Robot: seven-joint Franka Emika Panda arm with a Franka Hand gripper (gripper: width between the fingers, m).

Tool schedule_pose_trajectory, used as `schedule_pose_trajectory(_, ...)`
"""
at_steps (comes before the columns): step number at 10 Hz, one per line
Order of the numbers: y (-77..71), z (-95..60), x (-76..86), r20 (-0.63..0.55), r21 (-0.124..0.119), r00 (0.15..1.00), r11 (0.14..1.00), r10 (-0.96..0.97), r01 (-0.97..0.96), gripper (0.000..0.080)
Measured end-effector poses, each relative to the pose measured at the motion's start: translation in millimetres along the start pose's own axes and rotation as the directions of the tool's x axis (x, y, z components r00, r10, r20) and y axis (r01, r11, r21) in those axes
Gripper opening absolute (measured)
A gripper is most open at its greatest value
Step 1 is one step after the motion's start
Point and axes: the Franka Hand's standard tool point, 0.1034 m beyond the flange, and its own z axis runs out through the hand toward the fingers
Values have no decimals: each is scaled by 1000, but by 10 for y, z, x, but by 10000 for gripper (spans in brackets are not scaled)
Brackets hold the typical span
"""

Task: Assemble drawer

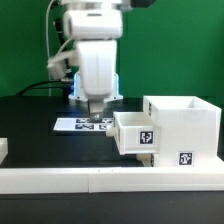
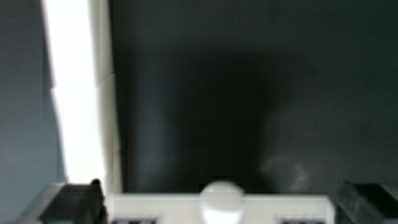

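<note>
The drawer's white housing (image 1: 185, 128) stands at the exterior view's right, with a tag on its front. One shallow tray (image 1: 133, 131) with a tag sticks partway out of it toward the exterior view's left. My gripper (image 1: 97, 108) hangs just left of that tray's outer end, fingers pointing down. In the wrist view the gripper (image 2: 221, 212) is open: its dark fingers (image 2: 75, 200) stand wide apart on either side of the tray's white front (image 2: 160, 208) and its round knob (image 2: 219, 195), touching neither. The second tray is closed, below the open one.
The marker board (image 1: 80, 124) lies on the black table behind the gripper. The long white border rail (image 1: 100, 178) runs along the front edge. A small white piece (image 1: 3, 150) sits at the far left. A long white strip (image 2: 75, 90) runs along one side of the wrist view.
</note>
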Motion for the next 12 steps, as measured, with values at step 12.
schedule_pose_trajectory(12, 18, 311, 660, -125, 90, 991, 995, 54, -43, 649)
